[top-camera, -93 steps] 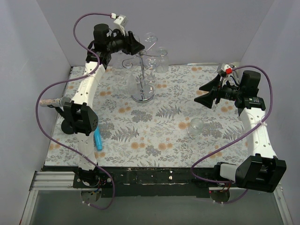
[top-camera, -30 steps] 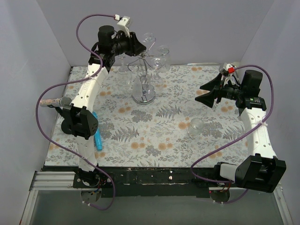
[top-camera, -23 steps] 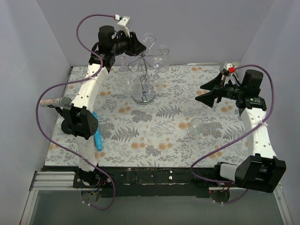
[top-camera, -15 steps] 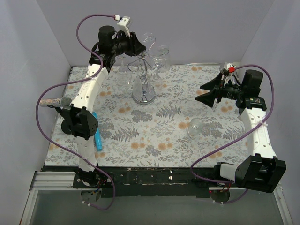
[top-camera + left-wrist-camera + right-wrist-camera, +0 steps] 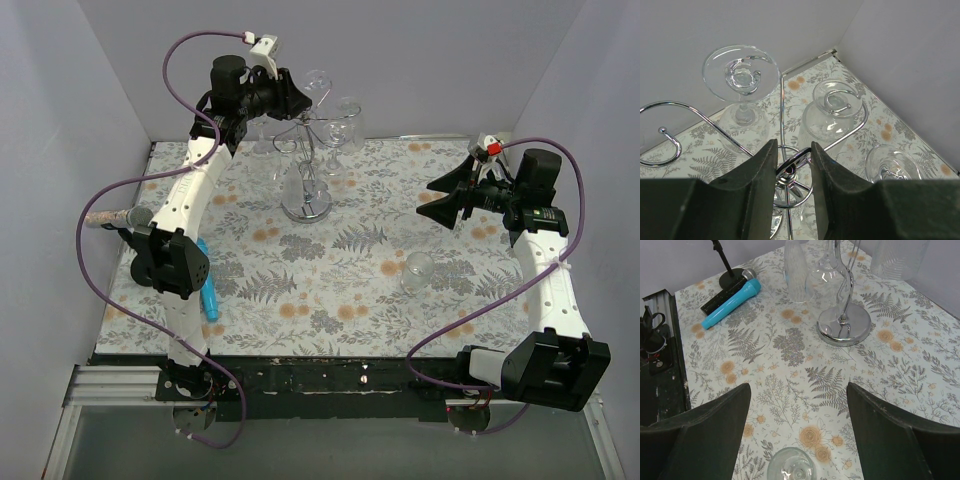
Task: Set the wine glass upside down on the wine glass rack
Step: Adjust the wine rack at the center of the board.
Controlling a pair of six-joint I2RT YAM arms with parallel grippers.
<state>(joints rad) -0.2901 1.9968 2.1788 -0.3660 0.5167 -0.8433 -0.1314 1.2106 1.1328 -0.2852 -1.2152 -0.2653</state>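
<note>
The wine glass rack (image 5: 306, 207) stands at the back of the table, with silver curled arms (image 5: 700, 112) and a round mirrored base (image 5: 845, 325). Several clear glasses hang upside down from it, their feet (image 5: 742, 75) showing in the left wrist view. My left gripper (image 5: 300, 100) (image 5: 794, 150) is at the rack's top, shut on its central metal cap and ring. A separate wine glass (image 5: 418, 268) (image 5: 790, 467) stands on the table at the right. Above and behind it hangs my right gripper (image 5: 432, 200) (image 5: 797, 390), wide open and holding nothing.
A blue microphone (image 5: 209, 298) (image 5: 732, 302) lies at the table's left beside a black stand base (image 5: 730, 277). Purple cables loop off both arms. White walls close in the back and sides. The floral cloth (image 5: 330, 290) covers the table.
Since the earliest frame the left gripper has shifted slightly at the rack's top and the hanging glasses have turned a little. Over the last second nothing moves.
</note>
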